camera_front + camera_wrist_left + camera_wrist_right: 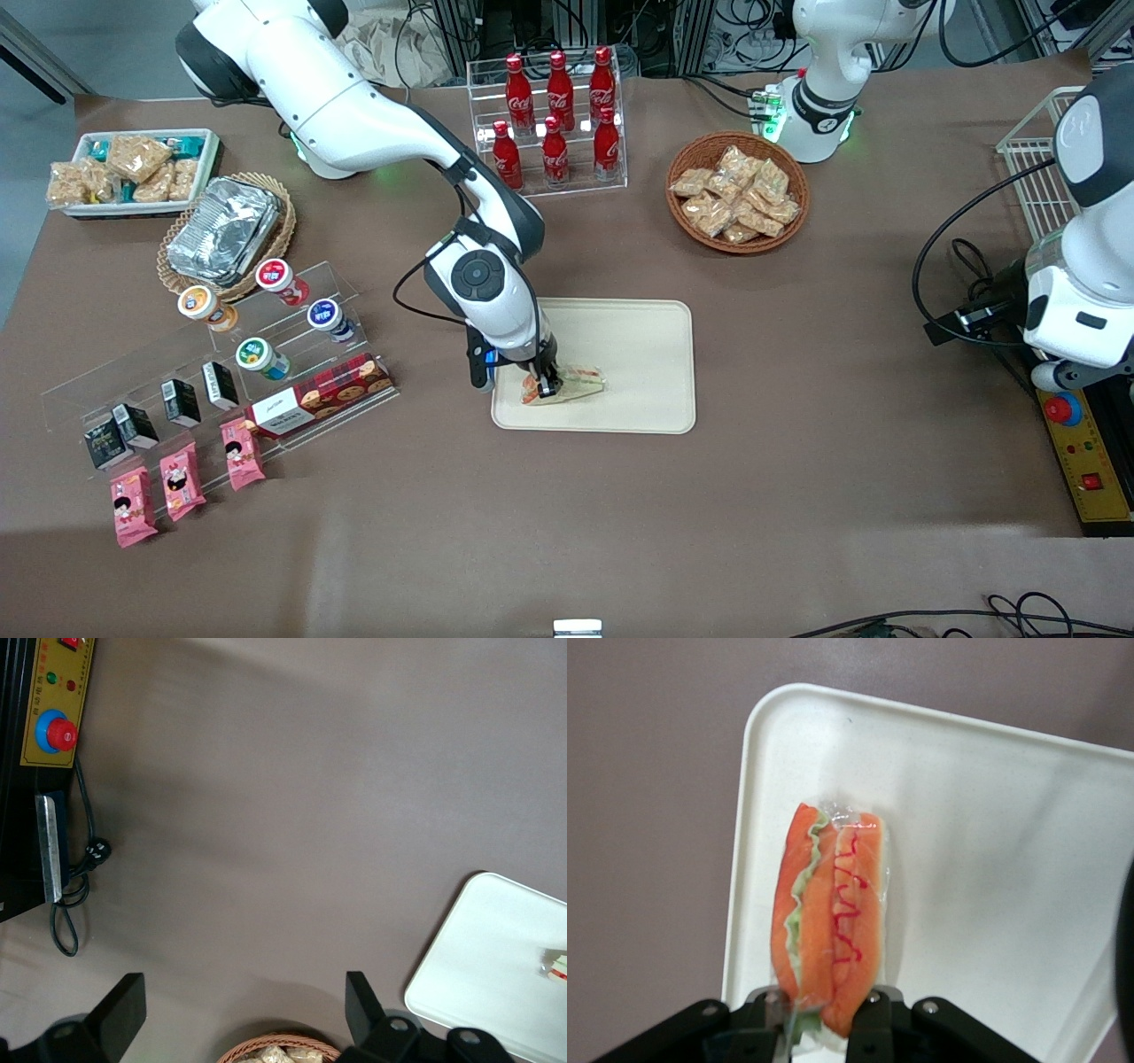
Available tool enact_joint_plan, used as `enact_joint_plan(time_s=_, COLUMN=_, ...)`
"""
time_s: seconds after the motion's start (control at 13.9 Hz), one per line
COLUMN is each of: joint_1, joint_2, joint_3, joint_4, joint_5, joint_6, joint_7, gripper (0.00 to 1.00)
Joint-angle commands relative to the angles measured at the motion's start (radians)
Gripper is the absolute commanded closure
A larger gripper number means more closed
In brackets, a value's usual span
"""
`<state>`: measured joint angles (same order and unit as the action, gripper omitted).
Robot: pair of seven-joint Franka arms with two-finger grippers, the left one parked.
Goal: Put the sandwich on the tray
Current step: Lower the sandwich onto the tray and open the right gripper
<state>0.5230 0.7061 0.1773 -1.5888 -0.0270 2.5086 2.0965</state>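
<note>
The sandwich point(580, 383) is a clear-wrapped wedge with orange and green filling, and it lies low on the cream tray point(638, 354), in the tray's corner nearest the front camera on the working arm's side. My right gripper point(547, 388) points down over the sandwich's end. In the right wrist view, the gripper point(822, 1005) has a black finger pressed on each side of the sandwich point(833, 904), shut on it over the tray point(992, 859). The left wrist view catches the tray's point(496, 966) corner and a sliver of the sandwich point(556, 966).
An acrylic rack of cola bottles point(556, 115) and a wicker basket of snack packs point(737, 190) stand farther from the front camera than the tray. Toward the working arm's end are a foil container point(223, 232), a white snack bin point(133, 170) and an acrylic shelf of cups point(257, 354).
</note>
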Motion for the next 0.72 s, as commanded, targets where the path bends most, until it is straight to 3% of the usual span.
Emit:
enact_joint_plan(time_s=0.0, joint_1=0.006, joint_2=0.021, joint_3=-0.004, joint_4=0.021, joint_5=-0.024, joint_6=0.023, joint_7=0.033, gripper=0.62)
enact_joint_plan(time_s=0.07, joint_1=0.006, joint_2=0.021, joint_3=-0.004, joint_4=0.021, joint_5=-0.024, joint_6=0.023, joint_7=0.034, gripper=0.46)
enact_joint_plan(time_s=0.14, joint_1=0.006, joint_2=0.021, joint_3=-0.005, joint_4=0.021, joint_5=-0.03, joint_6=0.023, joint_7=0.033, gripper=0.06)
enact_joint_plan(time_s=0.22, joint_1=0.006, joint_2=0.021, joint_3=-0.007, joint_4=0.02, joint_5=-0.043, joint_6=0.023, joint_7=0.031, gripper=0.01)
enact_joint_plan(time_s=0.5, joint_1=0.003, joint_2=-0.019, joint_3=-0.01, joint_4=0.021, joint_5=-0.08, joint_6=0.012, joint_7=0.027, gripper=0.01)
enact_joint_plan(time_s=0.57, joint_1=0.005, joint_2=-0.032, joint_3=-0.012, joint_4=0.023, joint_5=-0.161, joint_6=0.01, joint_7=0.007, gripper=0.01)
enact_joint_plan(time_s=0.65, joint_1=0.002, joint_2=-0.039, joint_3=-0.01, joint_4=0.021, joint_5=-0.297, joint_6=0.001, joint_7=-0.044, gripper=0.01)
